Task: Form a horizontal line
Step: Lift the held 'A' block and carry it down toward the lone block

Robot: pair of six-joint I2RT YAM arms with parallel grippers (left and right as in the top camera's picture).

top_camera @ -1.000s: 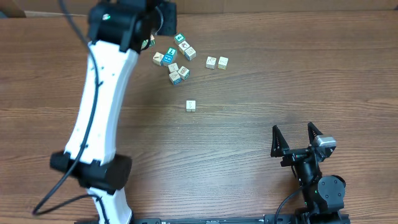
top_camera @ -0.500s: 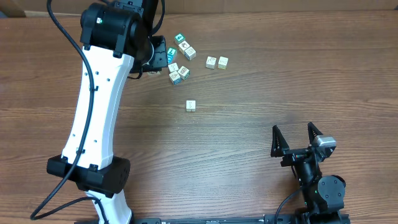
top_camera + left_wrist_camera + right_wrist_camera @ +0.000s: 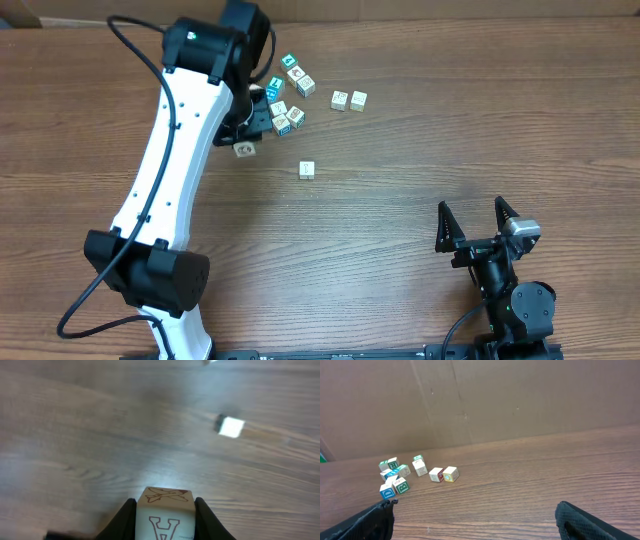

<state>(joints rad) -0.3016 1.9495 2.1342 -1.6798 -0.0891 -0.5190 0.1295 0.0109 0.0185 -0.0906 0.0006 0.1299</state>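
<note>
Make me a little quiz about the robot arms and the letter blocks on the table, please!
1. True or false: the left gripper is holding a block.
2. Which picture is on top of that block? A) an airplane B) a fish C) a car
3. Fill in the word: the right gripper holds nothing, and its jaws are ____.

Key: 1 true; 2 A; 3 open.
</note>
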